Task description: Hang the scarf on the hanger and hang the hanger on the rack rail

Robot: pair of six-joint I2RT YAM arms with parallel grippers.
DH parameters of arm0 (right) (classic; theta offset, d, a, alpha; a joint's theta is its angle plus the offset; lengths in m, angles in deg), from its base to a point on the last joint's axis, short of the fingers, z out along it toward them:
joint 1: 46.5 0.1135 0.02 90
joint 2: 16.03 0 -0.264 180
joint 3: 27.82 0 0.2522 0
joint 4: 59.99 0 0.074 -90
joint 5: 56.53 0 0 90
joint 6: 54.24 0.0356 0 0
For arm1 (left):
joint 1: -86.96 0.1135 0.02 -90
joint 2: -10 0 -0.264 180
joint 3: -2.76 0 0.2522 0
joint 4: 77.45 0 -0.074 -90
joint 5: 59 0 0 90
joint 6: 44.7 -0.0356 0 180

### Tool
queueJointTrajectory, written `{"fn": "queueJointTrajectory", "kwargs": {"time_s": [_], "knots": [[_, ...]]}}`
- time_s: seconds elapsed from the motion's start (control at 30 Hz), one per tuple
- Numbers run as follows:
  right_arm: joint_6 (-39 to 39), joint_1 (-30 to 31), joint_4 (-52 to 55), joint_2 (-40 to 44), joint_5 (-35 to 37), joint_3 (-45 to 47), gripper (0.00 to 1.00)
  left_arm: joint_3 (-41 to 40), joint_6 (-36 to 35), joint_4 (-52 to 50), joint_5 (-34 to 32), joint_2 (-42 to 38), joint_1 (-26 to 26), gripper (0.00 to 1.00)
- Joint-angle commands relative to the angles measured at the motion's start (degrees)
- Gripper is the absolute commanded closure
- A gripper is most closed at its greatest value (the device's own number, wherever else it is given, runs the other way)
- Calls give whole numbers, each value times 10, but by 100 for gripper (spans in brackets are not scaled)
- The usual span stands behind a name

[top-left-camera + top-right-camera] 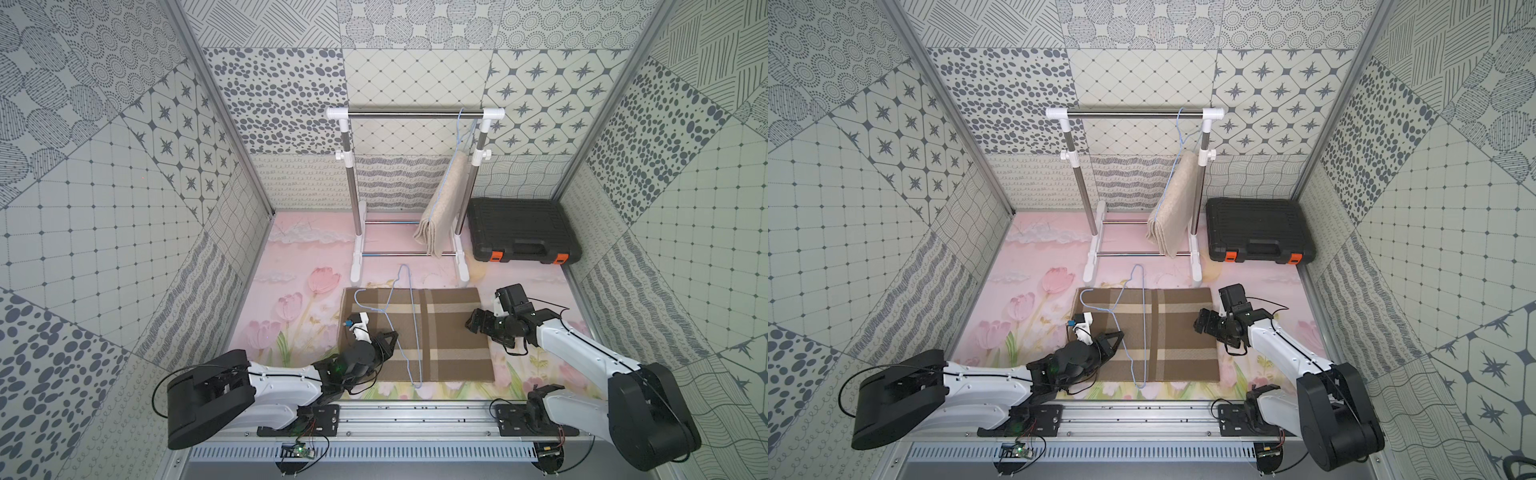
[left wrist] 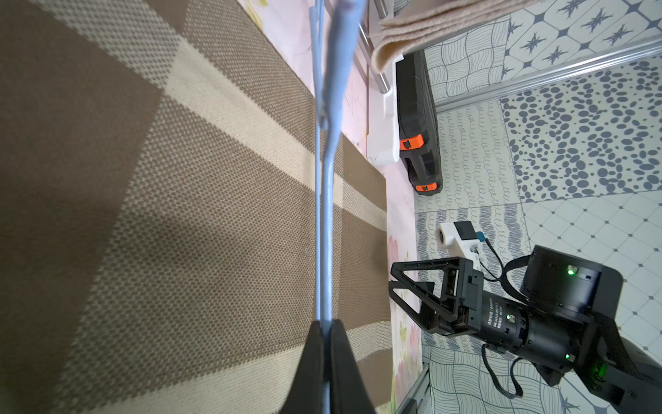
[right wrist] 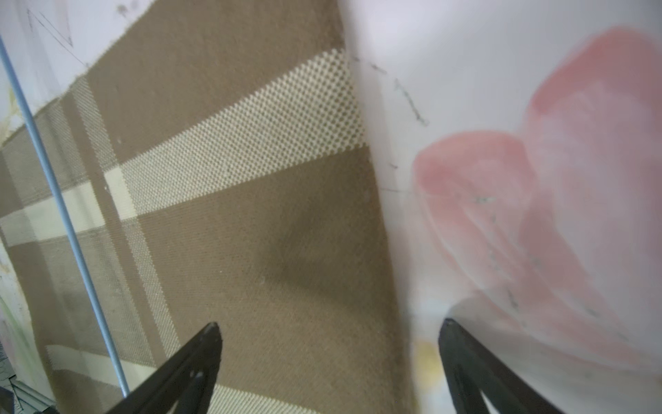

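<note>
Counts:
- 2 scarves: plaid scarf (image 1: 449, 332) flat on the worktop (image 1: 299, 257), beige scarf (image 1: 442, 208) draped over the rack hanger (image 1: 458, 129) on the 1 rack (image 1: 415, 113).
- 2 blue wire hangers; the loose hanger (image 2: 326, 233) is held above the plaid scarf.
- 1 black case (image 1: 519, 228), 2 orange latches (image 1: 496, 255).

Left claw (image 2: 324, 324) is clamped on the loose hanger's wire. Right claw (image 3: 329, 326) has its jaws apart over the plaid scarf's edge, holding nothing. Motor label (image 2: 496, 315) has print, probably too small to read.
</note>
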Motion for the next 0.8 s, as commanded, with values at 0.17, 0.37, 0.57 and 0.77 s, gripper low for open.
{"fn": "queueJointTrajectory", "kwargs": {"time_s": [0.17, 0.37, 0.57, 0.77], "knots": [[-20, -3, -61, -47, -35, 13, 21, 15, 80, -147, -11, -10, -7, 100], [-44, 10, -63, -45, -82, 2, 56, 9, 115, -200, 0, -11, -5, 100], [-37, 114, -19, -32, -81, -140, 100, 15, 116, -251, -9, -35, -5, 100], [-2, 224, -52, -171, -131, -309, 100, 31, 103, -280, -12, -46, -5, 100]]}}
